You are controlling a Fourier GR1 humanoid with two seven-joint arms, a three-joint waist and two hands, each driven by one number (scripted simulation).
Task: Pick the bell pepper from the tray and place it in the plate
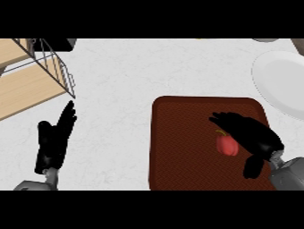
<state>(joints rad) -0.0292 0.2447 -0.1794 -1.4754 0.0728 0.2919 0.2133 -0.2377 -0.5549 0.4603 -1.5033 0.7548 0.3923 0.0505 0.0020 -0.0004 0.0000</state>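
The red pepper [227,144] lies on the brown tray [181,147], on its right side. It has a small stalk on top. The right hand [255,134] is just beside it, on the right. Its fingers [224,119] stretch out past the far side of the pepper and the thumb [252,167] hangs on the near side. The hand is spread wide and is not holding anything yet.

The left hand [54,138] hovers over the counter at the left, with its fingers straight.

The white plate [290,85] is at the far right, just past the tray.

I think the pepper is light and hollow. Its skin looks smooth and shiny, so it may slip or roll. The best place to hold it is round its fat middle, with the fingers on one side and the thumb on the other. The stalk is too thin to hold. A soft squeeze should do, since a hard one could dent it.
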